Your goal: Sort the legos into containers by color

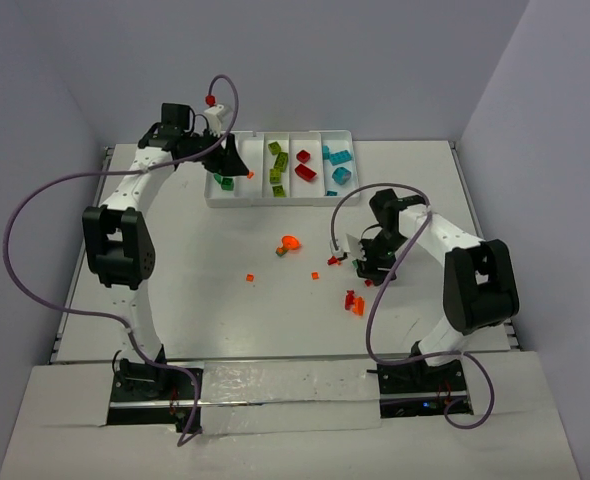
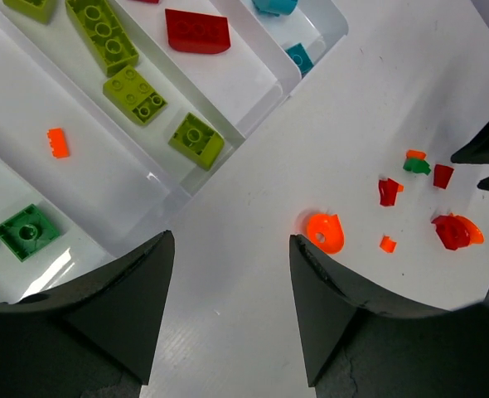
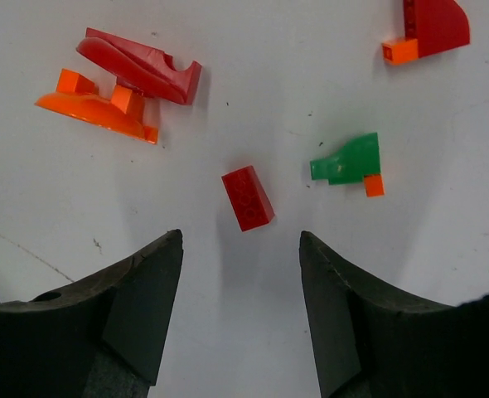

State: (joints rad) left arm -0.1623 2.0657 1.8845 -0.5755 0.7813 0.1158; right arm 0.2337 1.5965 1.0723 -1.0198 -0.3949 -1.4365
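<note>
The white tray (image 1: 211,192) of five compartments stands at the back; it also shows in the left wrist view (image 2: 104,174). From the left it holds dark green bricks (image 2: 27,230), a small orange bit (image 2: 58,142), lime bricks (image 2: 135,94), red bricks (image 2: 197,31) and teal bricks (image 1: 339,158). My left gripper (image 1: 230,165) (image 2: 231,239) is open and empty, above the tray's near left edge. My right gripper (image 1: 360,262) (image 3: 240,236) is open and empty, just above a small red brick (image 3: 248,197) on the table.
Loose on the table lie an orange round piece (image 1: 291,243) (image 2: 324,231), two small orange bits (image 1: 249,277) (image 1: 315,275), a green piece with an orange bit (image 3: 348,162), a red-and-orange stack (image 3: 120,83) and a red piece with orange (image 3: 431,29).
</note>
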